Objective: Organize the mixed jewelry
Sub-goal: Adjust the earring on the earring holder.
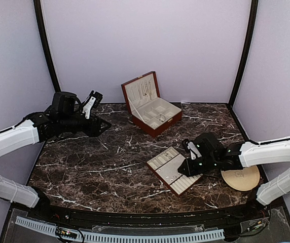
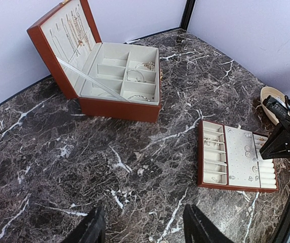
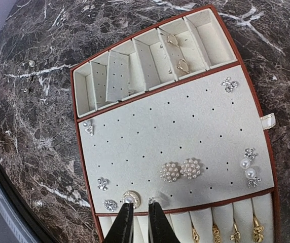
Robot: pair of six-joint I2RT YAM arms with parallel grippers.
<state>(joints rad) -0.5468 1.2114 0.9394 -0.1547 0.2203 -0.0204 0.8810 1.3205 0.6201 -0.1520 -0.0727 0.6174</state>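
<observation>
Two studs decide the coming move. A round stud (image 3: 131,198) and a small stud (image 3: 151,201) sit side by side at the near edge of the perforated pad (image 3: 150,131), right at the tips of the right gripper (image 3: 141,208). Its fingers stand a narrow slit apart with cream lining showing between them, and nothing can be seen pinched there (the pieces are small enough that a hidden post cannot be ruled out). The line joining the two studs runs along the pad's edge, the same way the fingers would close. Each fingertip therefore lies nearly over one stud, not on either side of a single one, so picking one out would probably need a slight sideways shift first.

The rest of the mixed jewelry (image 3: 170,172) is spread over the tray (image 2: 200,152). Pearl clusters sit in mid-pad and sparkly bits toward its corners. Gold rings (image 3: 236,233) fill the slotted row on the gripper's side, and gold pieces lie in the compartments at the far side. More lies in the open wooden box (image 2: 119,109) further back on the table (image 1: 94,167), with chains hung in its lid.

The right arm is by far the nearer. The left gripper (image 2: 142,215), fingers wide apart and holding nothing, hangs over the table's left rear, well apart from the tray.
</observation>
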